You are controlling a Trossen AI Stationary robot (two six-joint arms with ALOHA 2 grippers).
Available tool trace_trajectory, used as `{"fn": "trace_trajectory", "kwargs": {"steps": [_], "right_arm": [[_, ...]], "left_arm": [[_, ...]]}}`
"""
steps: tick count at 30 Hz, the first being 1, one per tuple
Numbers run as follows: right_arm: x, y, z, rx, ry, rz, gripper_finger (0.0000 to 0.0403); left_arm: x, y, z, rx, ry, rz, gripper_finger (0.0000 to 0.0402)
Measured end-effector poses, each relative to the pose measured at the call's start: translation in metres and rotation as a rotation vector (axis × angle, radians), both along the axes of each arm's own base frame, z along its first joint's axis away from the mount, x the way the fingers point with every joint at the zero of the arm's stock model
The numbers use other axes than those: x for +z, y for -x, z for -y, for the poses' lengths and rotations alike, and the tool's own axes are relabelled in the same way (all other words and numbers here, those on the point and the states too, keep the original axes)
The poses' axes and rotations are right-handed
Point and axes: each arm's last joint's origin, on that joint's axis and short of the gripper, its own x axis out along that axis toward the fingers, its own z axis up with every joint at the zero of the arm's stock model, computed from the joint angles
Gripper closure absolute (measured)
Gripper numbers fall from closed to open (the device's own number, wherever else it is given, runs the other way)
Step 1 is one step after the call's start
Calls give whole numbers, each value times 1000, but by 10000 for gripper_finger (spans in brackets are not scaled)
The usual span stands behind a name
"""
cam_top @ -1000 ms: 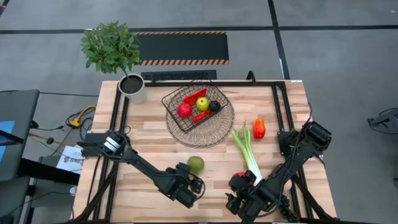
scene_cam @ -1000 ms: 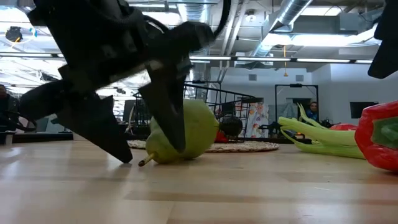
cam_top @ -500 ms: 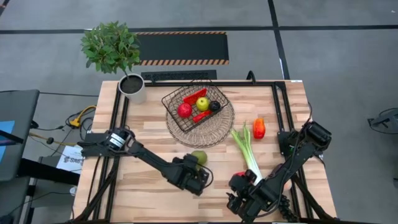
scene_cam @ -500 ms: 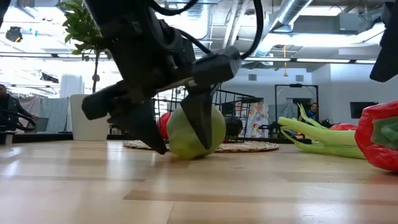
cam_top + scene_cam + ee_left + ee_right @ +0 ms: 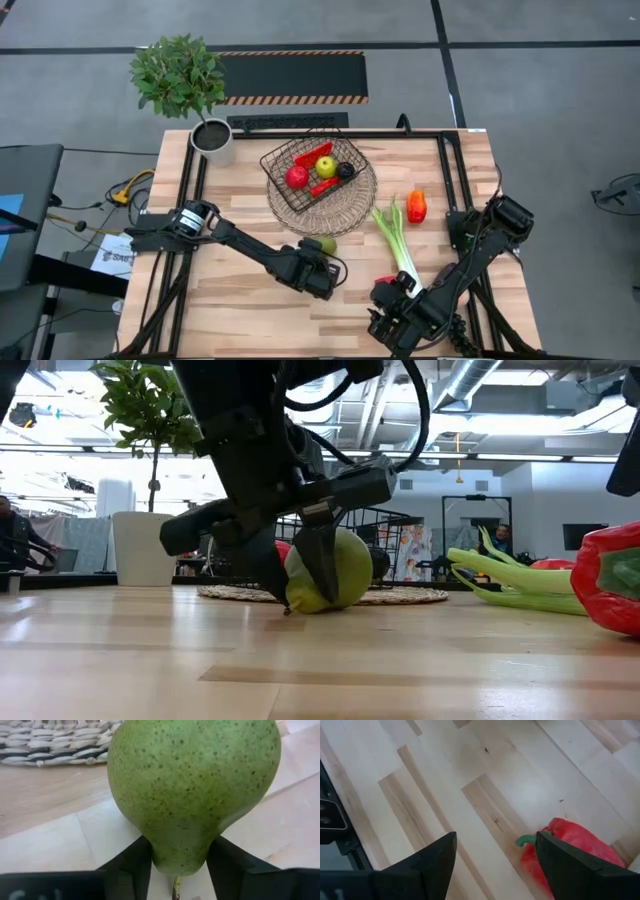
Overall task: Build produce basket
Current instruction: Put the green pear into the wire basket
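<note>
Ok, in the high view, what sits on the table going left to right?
Potted plant → left gripper at the pear → leek → red-orange pepper. The basket and wicker tray overlap the pear's span, so I left them out.

Baskets: one wire basket (image 5: 310,170)
Woven mats: one (image 5: 345,212)
Pears: one (image 5: 322,245)
Leeks: one (image 5: 398,240)
Potted plants: one (image 5: 180,80)
Produce inside basket: five pieces
Claws: two, left (image 5: 318,268), right (image 5: 388,318)

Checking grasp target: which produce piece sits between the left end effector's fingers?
The green pear, alone on bare wood beside the wicker tray, between the left end effector fingers; other produce lies elsewhere.
</note>
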Motion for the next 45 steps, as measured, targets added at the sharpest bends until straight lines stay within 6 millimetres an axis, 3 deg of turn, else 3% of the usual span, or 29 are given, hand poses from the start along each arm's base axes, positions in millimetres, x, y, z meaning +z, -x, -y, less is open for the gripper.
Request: {"fn": "trace_trajectory", "kwargs": {"steps": [8,15,20,27,33,35,41,45], "right_arm": [[0,1,1,-2,10,-11,112],[6,4,4,-10,8,-16,112],[23,16,17,-37,31,-44,112],[80,48,43,-32,56,74,112],[127,85,71,-26,86,262,112],[137,95,79,-25,103,304,112],[150,113,97,-7,155,322,112],[149,116,101,0,192,295,112]], "left_arm": [[3,0,13,-7,50,48,283],[31,-8,33,-85,53,92,284],[66,-15,36,-112,-17,92,282],[147,-21,30,-199,-204,104,280],[222,-11,6,-248,-366,94,279],[235,-4,-8,-276,-395,84,279],[260,23,-60,-267,-359,-53,279],[260,27,-92,-295,-349,-186,278]]}}
